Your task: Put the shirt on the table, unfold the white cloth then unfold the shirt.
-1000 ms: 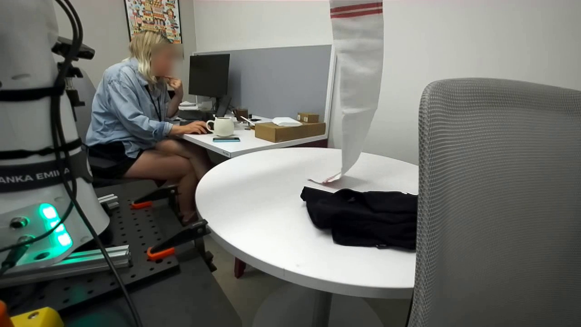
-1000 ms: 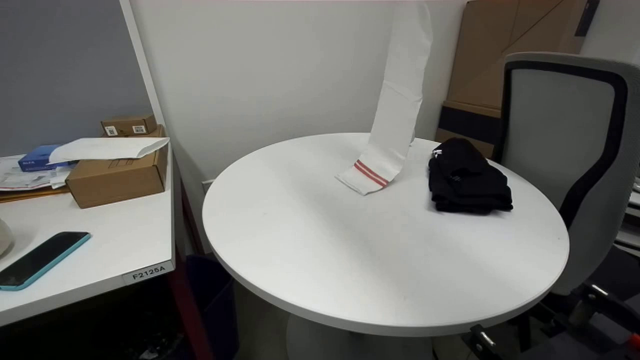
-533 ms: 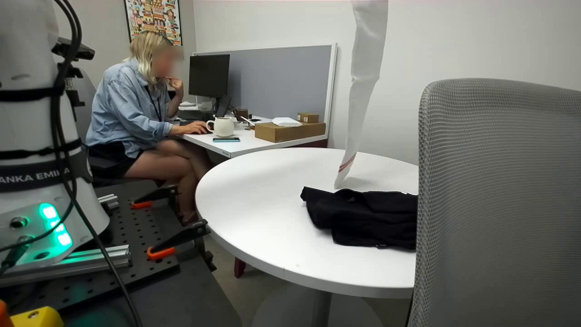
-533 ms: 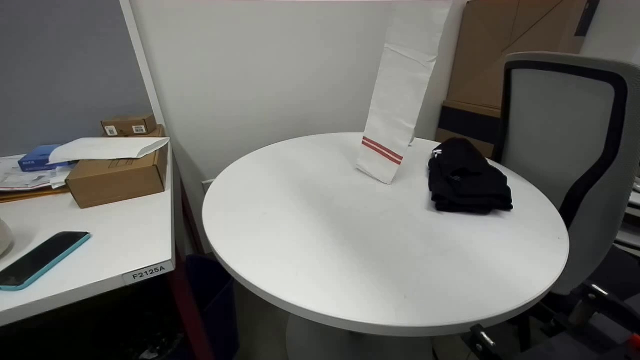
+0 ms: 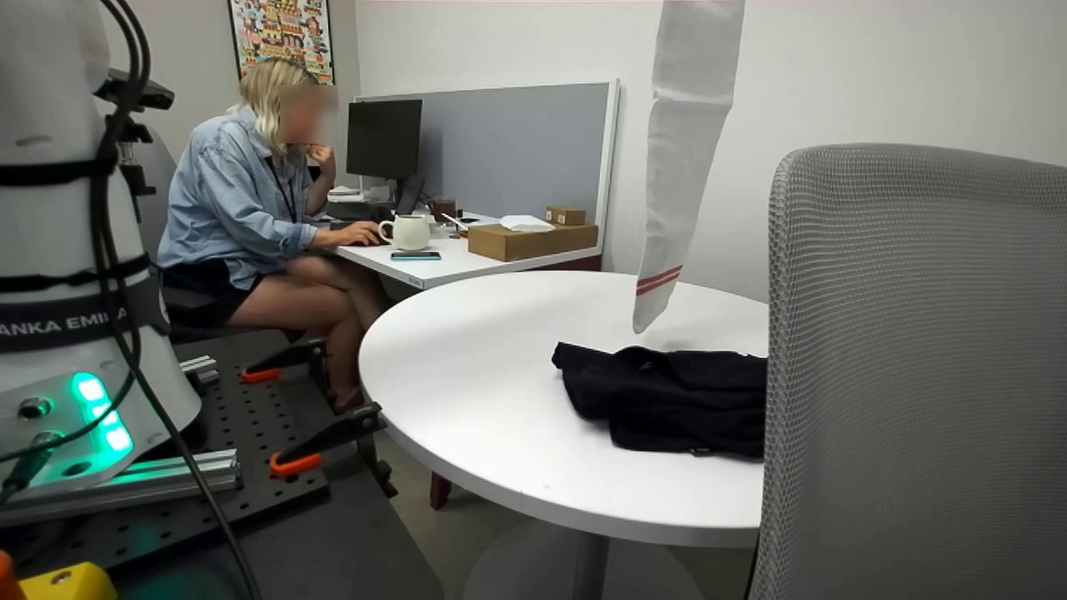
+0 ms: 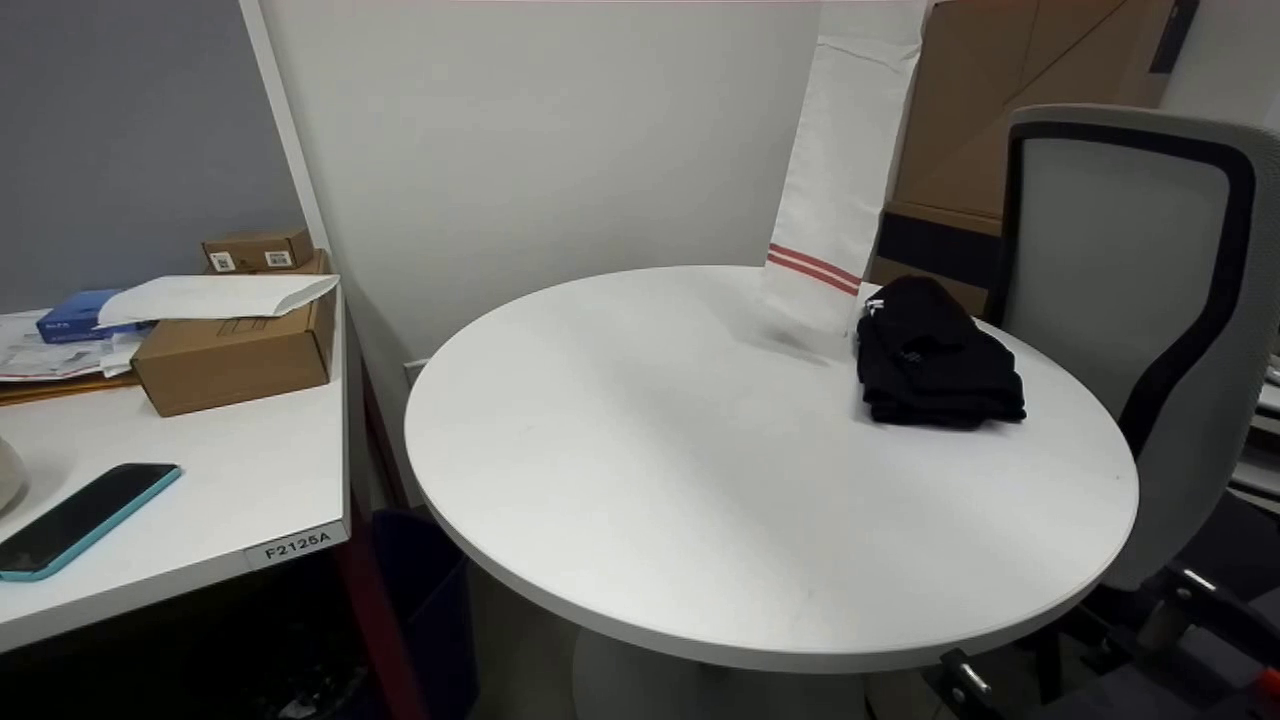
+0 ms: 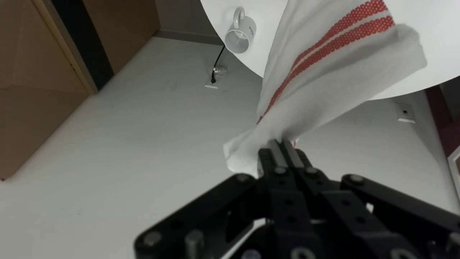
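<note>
Cloth (image 7: pixel 316 86) hangs from my fingers (image 7: pixel 277 155), which are pressed together on gathered fabric near one end of it; only the wrist view shows that pinch, since the upper part runs out of frame in both exterior views. I take the hanging to be the point: held by one end, the length drops open under its own weight, creased across yet mostly straight. Its red-striped lower end seems just clear of the round surface (image 6: pixel 700 480), a shadow (image 6: pixel 790 343) lying beneath, so I judge the next move is to touch that end down and draw the rest out flat. Just beside it rests the shirt (image 6: pixel 935 365), folded into a black bundle off to one side; that suits me, as its turn comes after the cloth and it should stay out from under the spread. A mug (image 7: pixel 246 30) near the rim, seen from the wrist, wants minding, because a swinging tail could catch it. Past that, an office chair (image 6: pixel 1120 260) stands close by the surface, and a person (image 5: pixel 229 196) sits farther off.
</note>
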You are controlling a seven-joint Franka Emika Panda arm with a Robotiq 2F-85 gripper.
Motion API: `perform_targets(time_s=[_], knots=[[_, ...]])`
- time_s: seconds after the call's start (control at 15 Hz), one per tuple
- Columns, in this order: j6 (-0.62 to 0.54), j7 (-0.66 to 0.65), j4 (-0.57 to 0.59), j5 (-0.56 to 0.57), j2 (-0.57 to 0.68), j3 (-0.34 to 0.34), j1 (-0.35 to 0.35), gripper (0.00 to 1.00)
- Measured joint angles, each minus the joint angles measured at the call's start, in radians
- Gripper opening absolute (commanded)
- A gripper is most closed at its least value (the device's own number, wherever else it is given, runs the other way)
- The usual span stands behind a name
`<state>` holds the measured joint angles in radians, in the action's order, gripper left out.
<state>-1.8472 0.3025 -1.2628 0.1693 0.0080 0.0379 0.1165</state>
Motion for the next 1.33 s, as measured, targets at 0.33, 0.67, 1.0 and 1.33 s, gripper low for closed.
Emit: perform_targets(time_s=[0.33,0.67,1.0,1.33], knots=[[0.0,-0.003,0.058,0.0,0.021,0.019,0.022,0.0],[-0.018,-0.016,0.065,0.011,0.077,0.022,0.024,0.0],[-0.165,-0.018,-0.124,0.036,0.133,-0.017,-0.014,0.0],[-0.266,-0.019,-0.371,0.004,0.14,-0.064,-0.07,0.0]])
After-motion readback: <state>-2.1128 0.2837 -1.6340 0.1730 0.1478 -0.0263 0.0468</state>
